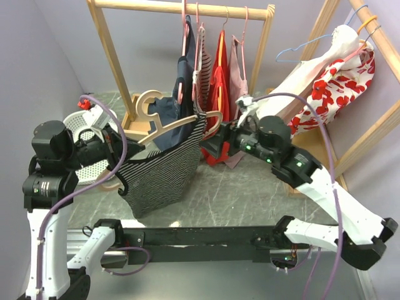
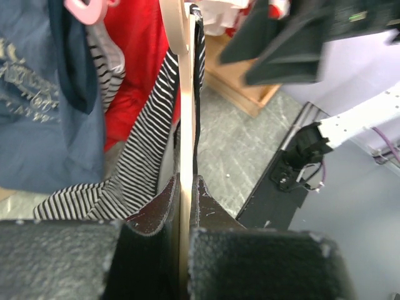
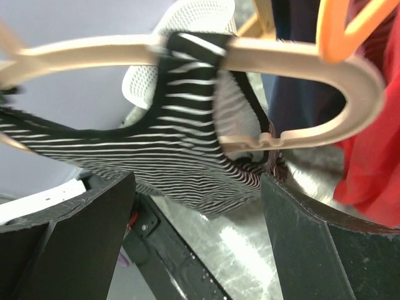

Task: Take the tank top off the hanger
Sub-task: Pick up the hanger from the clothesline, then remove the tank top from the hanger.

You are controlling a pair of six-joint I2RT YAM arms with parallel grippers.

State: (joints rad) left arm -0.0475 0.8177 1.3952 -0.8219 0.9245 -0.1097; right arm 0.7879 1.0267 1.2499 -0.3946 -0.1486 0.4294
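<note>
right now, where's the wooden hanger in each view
top external: wooden hanger centre-left, tilted, between the two arms.
left wrist: edge-on, a pale vertical strip up the middle, clamped in the left gripper.
right wrist: across the top, curved end at right.
shared landmark: the striped tank top hanging from it in all three.

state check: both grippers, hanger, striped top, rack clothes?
left gripper: shut on the pale wooden hanger.
right gripper: open, near the hanger's end.
pale wooden hanger: off the rail, held in the air.
black-and-white striped tank top: on the hanger, strap over its arm.
red garment: hanging from the wooden rack rail.
</note>
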